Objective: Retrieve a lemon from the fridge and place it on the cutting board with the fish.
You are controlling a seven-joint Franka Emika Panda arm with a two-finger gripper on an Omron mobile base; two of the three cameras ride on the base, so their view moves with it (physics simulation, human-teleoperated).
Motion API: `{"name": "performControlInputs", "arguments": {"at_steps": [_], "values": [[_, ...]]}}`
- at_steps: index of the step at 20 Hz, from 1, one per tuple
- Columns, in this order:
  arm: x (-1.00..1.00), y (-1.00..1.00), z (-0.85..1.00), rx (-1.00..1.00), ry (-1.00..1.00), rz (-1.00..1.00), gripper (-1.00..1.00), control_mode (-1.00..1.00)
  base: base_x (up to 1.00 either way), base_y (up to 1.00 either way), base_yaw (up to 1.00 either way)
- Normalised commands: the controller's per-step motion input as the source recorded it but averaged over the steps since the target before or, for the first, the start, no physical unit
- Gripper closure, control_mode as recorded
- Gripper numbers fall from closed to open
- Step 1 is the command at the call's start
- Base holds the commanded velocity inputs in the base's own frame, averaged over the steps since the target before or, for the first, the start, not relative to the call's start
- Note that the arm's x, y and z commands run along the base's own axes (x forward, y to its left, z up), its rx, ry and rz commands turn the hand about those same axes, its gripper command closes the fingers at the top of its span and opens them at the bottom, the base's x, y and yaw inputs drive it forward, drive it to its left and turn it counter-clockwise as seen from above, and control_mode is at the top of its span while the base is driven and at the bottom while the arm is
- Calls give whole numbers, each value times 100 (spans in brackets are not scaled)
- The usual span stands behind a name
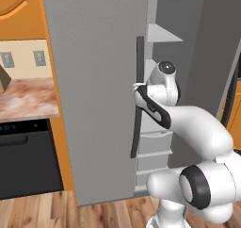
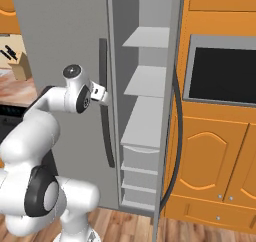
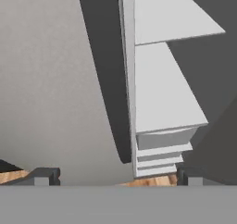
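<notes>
Left base view
Fridge (image 1: 101, 95): tall grey body; the left door is closed and its long dark handle (image 1: 137, 97) runs down the door edge. The right door stands open, and white shelves (image 1: 160, 33) and drawers show inside.
Arm: it rises from the lower right and bends to the handle; the wrist is just beside the handle at about middle height.
Counter (image 1: 28, 97): at the left, with a black dishwasher (image 1: 26, 158) under it.

Right base view
Gripper (image 2: 104, 96): it is at the dark handle, close against it; I cannot tell if it touches.
Fridge inside: white shelves one above another, clear drawers (image 2: 140, 163) lower; the right door is seen edge-on with a dark curved handle (image 2: 175, 141).
Oven (image 2: 222, 76): a dark window in the orange cabinets at the right.

Hand view
Fingertips (image 3: 44, 176): the two dark tips stand far apart, so the claw is spread and holds nothing.
Handle: it hangs between the tips, further away.
Floor (image 3: 152, 180): wooden, under the fridge.
</notes>
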Motion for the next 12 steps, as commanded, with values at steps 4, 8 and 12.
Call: {"name": "performControlInputs", "arguments": {"at_steps": [4,8,12], "values": [[13,0,9,-9,0,12,-100,-100,0,0,0],[5,0,0,0,-1,0,-100,-100,0,0,0],[19,0,0,0,-1,-1,-100,-100,0,0,0]]}}
